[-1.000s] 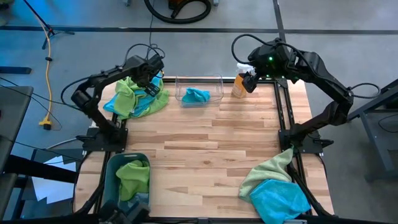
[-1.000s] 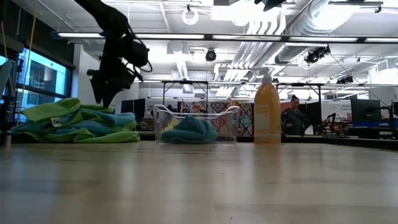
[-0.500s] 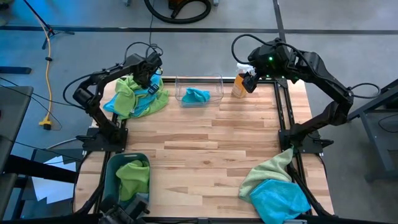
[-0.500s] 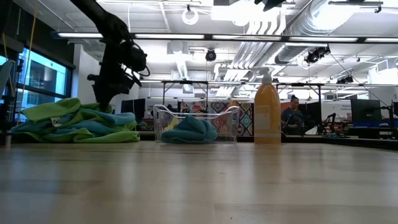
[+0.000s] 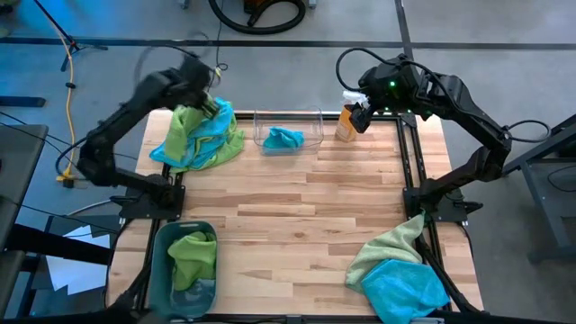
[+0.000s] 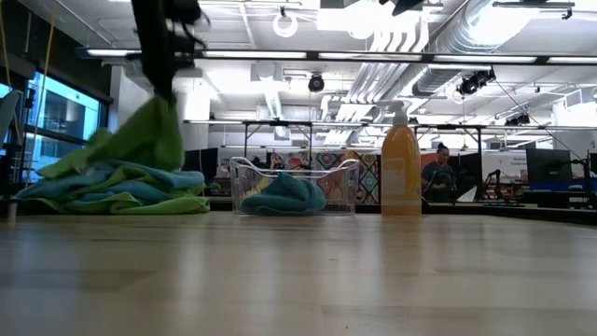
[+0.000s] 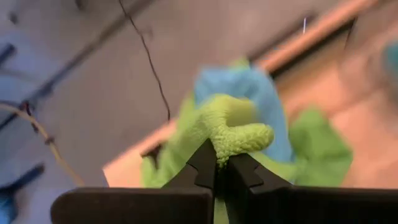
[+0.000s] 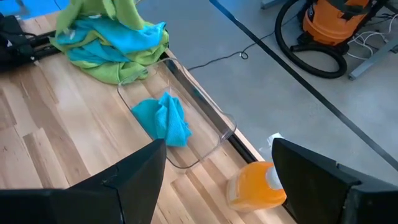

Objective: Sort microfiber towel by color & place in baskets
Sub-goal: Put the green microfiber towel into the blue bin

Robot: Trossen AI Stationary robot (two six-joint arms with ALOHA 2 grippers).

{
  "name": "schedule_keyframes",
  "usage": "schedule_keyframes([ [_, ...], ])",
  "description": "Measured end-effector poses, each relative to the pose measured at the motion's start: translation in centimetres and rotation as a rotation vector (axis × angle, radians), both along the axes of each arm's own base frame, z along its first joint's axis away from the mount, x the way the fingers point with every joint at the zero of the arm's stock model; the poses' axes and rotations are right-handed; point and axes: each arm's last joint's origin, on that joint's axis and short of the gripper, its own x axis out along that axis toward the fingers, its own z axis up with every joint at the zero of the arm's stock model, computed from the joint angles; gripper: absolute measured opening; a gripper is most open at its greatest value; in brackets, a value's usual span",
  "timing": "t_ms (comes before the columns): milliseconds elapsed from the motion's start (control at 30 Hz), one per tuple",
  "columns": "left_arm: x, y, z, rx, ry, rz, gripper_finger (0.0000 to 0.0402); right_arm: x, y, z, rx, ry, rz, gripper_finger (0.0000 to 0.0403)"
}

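Pinching a green towel (image 7: 233,134), the left gripper (image 7: 219,168) is holding it above the towel pile (image 5: 200,137), just beside the clear bin (image 5: 288,130). Right gripper (image 5: 359,117) is hovering over the bottle (image 5: 346,125) with jaws apart, beyond that bin.

towels (image 5: 200,137): nubby soft cloth | table (image 5: 297,216): pale matt wood | bin (image 5: 288,131): clear glossy plastic

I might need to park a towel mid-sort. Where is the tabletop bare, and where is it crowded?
Bare: the broad wooden middle, bordered by the clear plastic bin, the teal-grey bin and the green-and-blue towel heap at the near right corner. Crowded: the far edge, with the mixed towel pile, the clear bin and the orange spray bottle.
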Motion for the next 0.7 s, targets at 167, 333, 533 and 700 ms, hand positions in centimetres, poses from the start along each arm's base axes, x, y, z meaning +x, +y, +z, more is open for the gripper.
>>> schedule_keyframes([
  [167, -2.1, -3.0, 6.5, 0.204, -0.164, -0.004, 0.0001, 0.1, 0.0, 0.1, -0.001, -0.019, -0.005, 0.0291],
  [333, -3.9, -6.3, 12.1, 0.378, -0.311, -0.046, 0.0000, 0.1, 0.0, 0.1, 0.016, -0.034, -0.023, 0.0291],
  [533, -5.2, -9.8, 16.4, 0.500, -0.453, -0.151, 0.0000, 0.1, 0.0, 0.1, 0.038, -0.055, -0.047, 0.0291],
  [700, -5.4, -12.0, 18.4, 0.504, -0.588, -0.313, 0.0000, 0.1, 0.0, 0.1, 0.062, -0.077, -0.073, 0.0291],
])
